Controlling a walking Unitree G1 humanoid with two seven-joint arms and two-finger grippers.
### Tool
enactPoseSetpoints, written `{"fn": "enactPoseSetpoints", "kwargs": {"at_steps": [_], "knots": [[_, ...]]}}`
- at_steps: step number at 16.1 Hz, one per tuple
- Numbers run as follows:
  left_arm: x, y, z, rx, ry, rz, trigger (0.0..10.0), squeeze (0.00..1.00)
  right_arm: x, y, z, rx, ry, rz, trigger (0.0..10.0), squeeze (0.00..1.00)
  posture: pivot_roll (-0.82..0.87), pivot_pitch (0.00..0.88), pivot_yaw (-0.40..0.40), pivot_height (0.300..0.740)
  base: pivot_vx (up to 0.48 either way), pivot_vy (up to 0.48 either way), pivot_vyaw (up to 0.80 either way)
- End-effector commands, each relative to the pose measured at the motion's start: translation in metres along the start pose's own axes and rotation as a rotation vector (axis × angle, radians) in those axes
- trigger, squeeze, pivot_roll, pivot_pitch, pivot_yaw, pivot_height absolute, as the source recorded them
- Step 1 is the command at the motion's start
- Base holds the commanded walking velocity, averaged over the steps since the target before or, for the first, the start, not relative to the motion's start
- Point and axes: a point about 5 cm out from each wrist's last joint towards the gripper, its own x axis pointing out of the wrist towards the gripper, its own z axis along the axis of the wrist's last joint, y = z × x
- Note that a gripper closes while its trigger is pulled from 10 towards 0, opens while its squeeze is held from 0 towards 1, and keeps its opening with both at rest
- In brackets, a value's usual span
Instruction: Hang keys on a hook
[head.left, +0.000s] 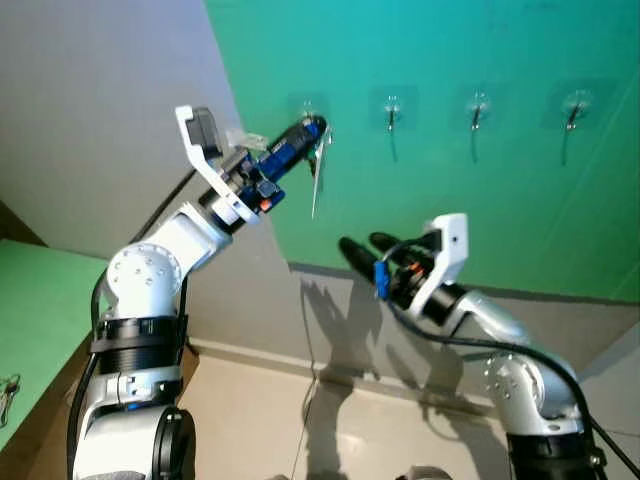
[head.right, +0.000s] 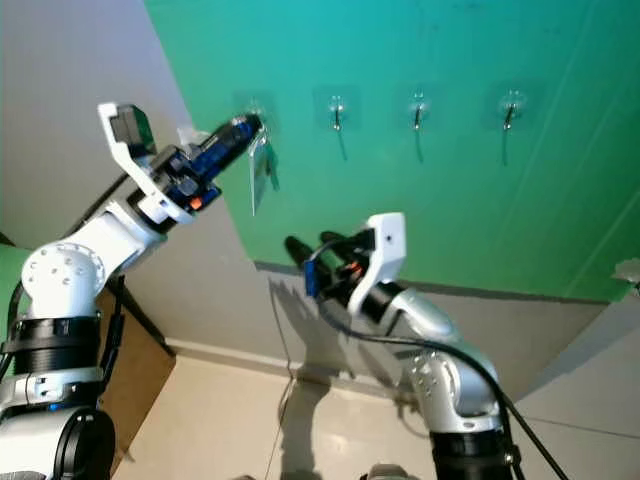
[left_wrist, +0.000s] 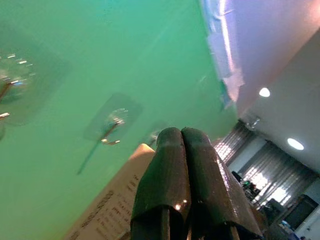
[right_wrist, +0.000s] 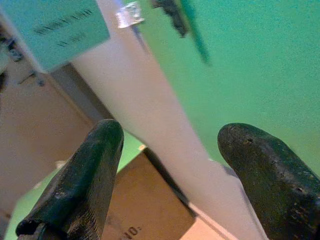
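Several clear adhesive hooks run in a row along the green wall; the leftmost hook (head.left: 308, 106) (left_wrist: 112, 127) is the one nearest my raised left gripper (head.left: 315, 129) (left_wrist: 182, 142). That gripper is shut on the keys (head.left: 318, 168), whose pale tag (head.right: 260, 176) (left_wrist: 107, 212) dangles from the fingertips just below and beside this hook. I cannot tell whether the key ring touches the hook. My right gripper (head.left: 362, 242) (right_wrist: 172, 132) stands open and empty, lower down and to the right, pointing at the wall's grey lower part.
Three more hooks (head.left: 392, 112) (head.left: 478, 112) (head.left: 574, 108) lie to the right. A green-topped surface (head.left: 35, 300) with a small metal item (head.left: 8, 392) is at the far left, with a brown cardboard box (head.right: 135, 365) beside it. Pale tiled floor (head.left: 260, 410) lies below.
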Motion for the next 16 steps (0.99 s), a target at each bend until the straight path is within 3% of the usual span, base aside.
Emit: {"fn": "enactPoseSetpoints", "kwargs": {"at_steps": [1, 4, 8, 12, 16], "knots": [[0.001, -0.001, 0.006, 0.037, 0.008, 0.008, 0.0, 0.00, 0.002, 0.010, 0.002, 0.003, -0.005, 0.041, 10.0, 0.00, -0.33, 0.000, 0.168, 0.740, 0.000, 0.000, 0.00], [0.002, 0.003, 0.007, 0.056, 0.015, 0.020, 0.0, 0.00, 0.001, 0.022, 0.008, -0.043, 0.021, 0.114, 10.0, 0.00, -0.33, 0.000, 0.167, 0.740, 0.000, 0.000, 0.00], [-0.003, 0.002, 0.011, 0.059, 0.007, 0.000, 0.0, 0.00, 0.001, 0.017, 0.019, -0.067, -0.001, 0.092, 10.0, 0.00, -0.32, 0.000, 0.165, 0.740, 0.000, 0.000, 0.00], [0.000, -0.012, 0.021, -0.075, -0.089, -0.147, 0.0, 0.00, -0.004, 0.008, 0.006, -0.056, 0.046, 0.056, 10.0, 0.00, -0.32, 0.000, 0.159, 0.740, 0.000, 0.000, 0.00], [0.007, -0.017, 0.015, -0.112, -0.088, -0.190, 0.0, 0.00, -0.008, 0.004, -0.005, -0.058, 0.077, 0.028, 10.0, 0.00, -0.33, 0.000, 0.162, 0.740, 0.000, 0.000, 0.00]]}}
